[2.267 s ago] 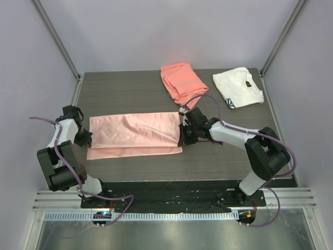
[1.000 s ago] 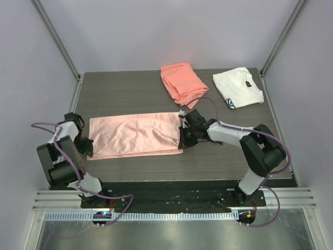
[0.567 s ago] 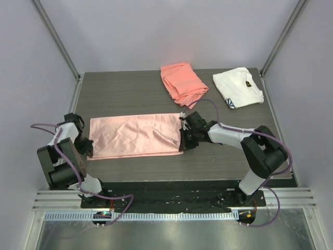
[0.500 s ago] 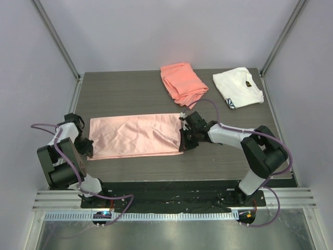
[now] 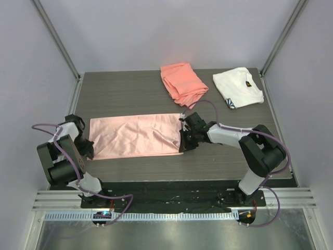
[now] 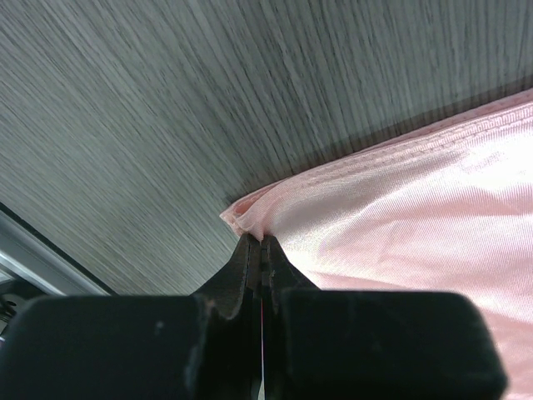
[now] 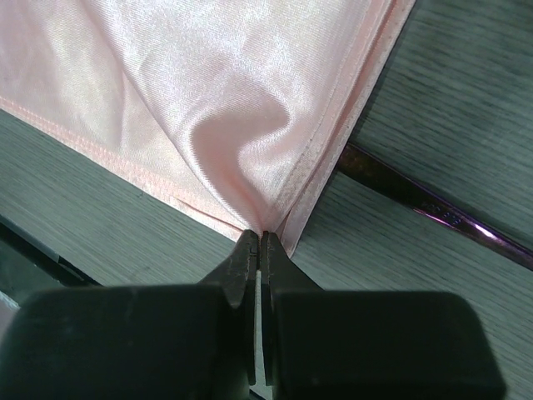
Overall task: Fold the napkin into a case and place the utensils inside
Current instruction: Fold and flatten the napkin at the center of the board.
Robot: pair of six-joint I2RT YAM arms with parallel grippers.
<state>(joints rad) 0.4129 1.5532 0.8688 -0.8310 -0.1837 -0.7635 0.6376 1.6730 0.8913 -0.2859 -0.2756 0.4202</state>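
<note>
Left gripper (image 6: pixel 260 250) is clamped on the napkin's (image 5: pixel 135 135) near-left corner, right gripper (image 7: pixel 258 242) on the near-right. The napkin lies doubled, a flat band mid-table.

Risk: the satin is slick and the bites are only at the fingertips, so an uneven pull could slip a corner and skew the fold.

Right wrist view shows a purple utensil (image 7: pixel 433 204) touching the hem; overhead, the arm hides it. Coral cloth (image 5: pixel 179 83) and white cloth (image 5: pixel 238 87) sit far back, close together.

napkin (image 5: pixel 135 136): we see thin pink cloth, satin-glossy, hems stitched;
table (image 5: pixel 125 94): we read grey wood grain, matt;
utensil (image 7: pixel 433 203): smooth metal, purple-iridescent gloss;
coral cloth (image 5: pixel 179 83): matt, thicker fabric.
</note>
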